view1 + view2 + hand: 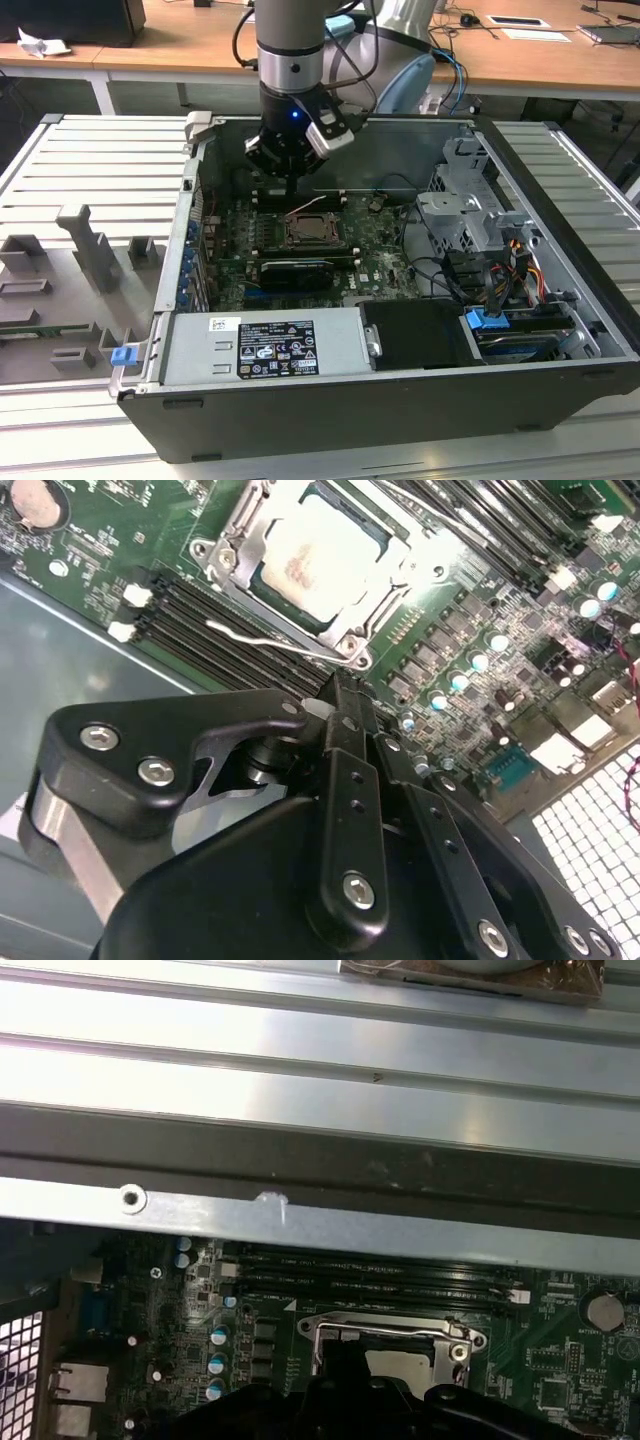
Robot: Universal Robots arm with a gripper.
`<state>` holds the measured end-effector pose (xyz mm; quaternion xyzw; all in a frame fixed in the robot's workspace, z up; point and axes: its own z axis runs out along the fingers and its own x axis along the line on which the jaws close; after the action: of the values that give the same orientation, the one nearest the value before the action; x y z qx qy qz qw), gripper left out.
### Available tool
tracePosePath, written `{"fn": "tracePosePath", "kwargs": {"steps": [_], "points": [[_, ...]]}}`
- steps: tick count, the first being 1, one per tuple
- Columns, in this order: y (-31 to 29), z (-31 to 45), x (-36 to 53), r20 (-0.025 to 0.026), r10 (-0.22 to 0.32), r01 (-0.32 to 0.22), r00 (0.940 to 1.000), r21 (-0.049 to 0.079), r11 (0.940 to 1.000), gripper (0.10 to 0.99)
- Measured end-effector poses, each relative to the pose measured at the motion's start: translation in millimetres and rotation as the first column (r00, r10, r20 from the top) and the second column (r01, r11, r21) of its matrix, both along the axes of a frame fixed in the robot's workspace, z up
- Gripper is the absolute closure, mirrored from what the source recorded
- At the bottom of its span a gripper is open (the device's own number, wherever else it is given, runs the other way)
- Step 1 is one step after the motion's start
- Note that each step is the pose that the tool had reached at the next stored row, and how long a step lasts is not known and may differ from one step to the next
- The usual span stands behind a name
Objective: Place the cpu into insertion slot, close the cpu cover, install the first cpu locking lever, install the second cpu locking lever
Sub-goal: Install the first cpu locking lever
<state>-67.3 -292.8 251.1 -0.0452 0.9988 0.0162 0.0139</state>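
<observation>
The cpu (318, 562) lies in the insertion slot (345, 630), its pale metal face up. The silvery cpu cover (238, 535) is down around it. A thin wire locking lever (258, 637) runs loose along the slot's edge beside the black memory slots, and in the exterior view a lever (312, 205) stands angled up over the slot (307, 233). My gripper (338, 692) hovers just off that edge of the slot, fingers shut with nothing between them. In the exterior view the gripper (291, 185) hangs above the far side of the slot. The first wrist view has the slot (395, 1340) beyond the gripper (345, 1358).
The open computer case (300, 400) lies on a ribbed metal table (90, 170). A power supply (265, 345) sits at the front and a drive cage with cables (470, 215) at the exterior view's right. Memory slots (200, 620) and capacitors (470, 660) flank the socket.
</observation>
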Motion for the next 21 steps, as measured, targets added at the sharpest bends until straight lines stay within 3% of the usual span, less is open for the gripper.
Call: {"fn": "tracePosePath", "kwargs": {"steps": [8, 10, 13, 15, 21], "points": [[0.0, -2.9, 9.4, -0.0001, -0.002, 0.002, 1.0000, 0.003, 1.0000, 0.980], [-0.1, -4.1, 11.0, -0.0003, -0.008, 0.008, 1.0000, 0.016, 0.9998, 0.980], [0.0, -6.8, 13.2, -0.0007, -0.026, 0.026, 0.9997, 0.051, 0.9983, 0.980], [0.0, -9.3, 13.8, -0.0009, -0.031, 0.031, 0.9995, 0.059, 0.9978, 0.980], [-0.1, -13.9, 14.0, -0.0012, -0.031, 0.031, 0.9995, 0.062, 0.9976, 0.980]]}}
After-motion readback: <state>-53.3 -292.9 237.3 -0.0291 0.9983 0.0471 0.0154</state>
